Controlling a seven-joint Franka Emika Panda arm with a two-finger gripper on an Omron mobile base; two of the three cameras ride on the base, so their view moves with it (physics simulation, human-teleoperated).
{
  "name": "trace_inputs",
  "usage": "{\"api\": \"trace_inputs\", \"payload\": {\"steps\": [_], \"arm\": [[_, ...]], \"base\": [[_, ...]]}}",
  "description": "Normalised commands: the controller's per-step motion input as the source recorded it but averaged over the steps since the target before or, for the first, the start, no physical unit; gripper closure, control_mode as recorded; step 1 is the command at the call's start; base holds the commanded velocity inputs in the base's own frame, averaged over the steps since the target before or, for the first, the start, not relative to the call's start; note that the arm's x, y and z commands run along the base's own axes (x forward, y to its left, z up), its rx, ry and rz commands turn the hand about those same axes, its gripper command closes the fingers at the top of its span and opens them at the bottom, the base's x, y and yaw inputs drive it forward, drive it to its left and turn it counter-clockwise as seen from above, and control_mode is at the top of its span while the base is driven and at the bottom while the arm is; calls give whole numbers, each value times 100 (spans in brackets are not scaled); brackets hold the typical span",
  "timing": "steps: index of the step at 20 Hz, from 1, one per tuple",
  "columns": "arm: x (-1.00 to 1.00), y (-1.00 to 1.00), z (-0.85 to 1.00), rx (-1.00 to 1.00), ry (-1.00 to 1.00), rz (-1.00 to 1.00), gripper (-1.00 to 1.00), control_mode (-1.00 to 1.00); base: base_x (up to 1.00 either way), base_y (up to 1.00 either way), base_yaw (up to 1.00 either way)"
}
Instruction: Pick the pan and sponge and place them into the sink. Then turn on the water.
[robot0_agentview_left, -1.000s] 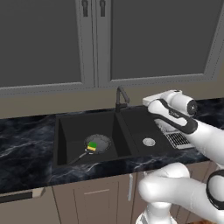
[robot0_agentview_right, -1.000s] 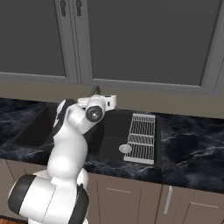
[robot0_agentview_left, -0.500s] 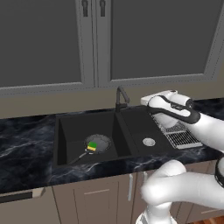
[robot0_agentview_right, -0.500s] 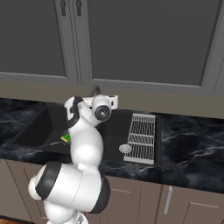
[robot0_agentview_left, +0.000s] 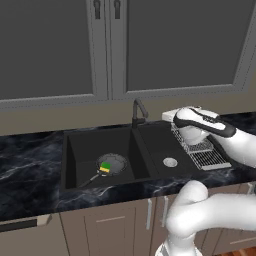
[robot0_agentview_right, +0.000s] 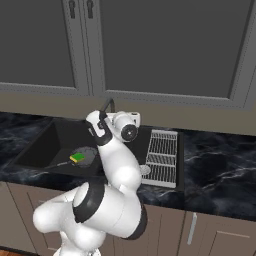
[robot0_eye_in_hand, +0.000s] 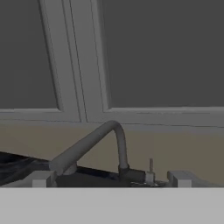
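Claw (robot0_eye_in_hand: 109, 179) has swung toward faucet (robot0_eye_in_hand: 94, 144).

Lighting even and rather dim in all views, flat rendered look, no clear light source. Cabinet doors (robot0_agentview_left: 175, 45) dull dark grey, no reflection. Sink (robot0_agentview_left: 150, 137) matte black, inside detail hard to read; soft shadow in basins. Counter (robot0_agentview_right: 220, 170) marble veins slightly glossy, no strong glare. Sponge (robot0_agentview_left: 105, 167) is brightest colour spot. White arm (robot0_agentview_right: 117, 160) shows smooth soft shading, no hard cast shadow. Hand view soft and blurry, low contrast; faucet (robot0_eye_in_hand: 94, 142) edges fuzzy. No edge distortion visible.
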Motion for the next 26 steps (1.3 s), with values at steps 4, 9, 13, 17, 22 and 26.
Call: {"api": "trace_inputs", "payload": {"steps": [4, 9, 13, 17, 22, 26], "arm": [[11, 7, -8, 3, -1, 1, -100, -100], [19, 12, -10, 0, -1, 0, -100, -100], [26, 9, 0, -1, 0, 0, -100, -100], [30, 1, 0, 0, 0, 0, -100, -100], [22, -8, 0, 0, 2, 0, -100, -100], [19, -8, 0, 2, 1, 1, -100, -100]], "base": [[0, 0, 0], [0, 0, 0], [0, 0, 0], [0, 0, 0], [0, 0, 0], [0, 0, 0]]}}
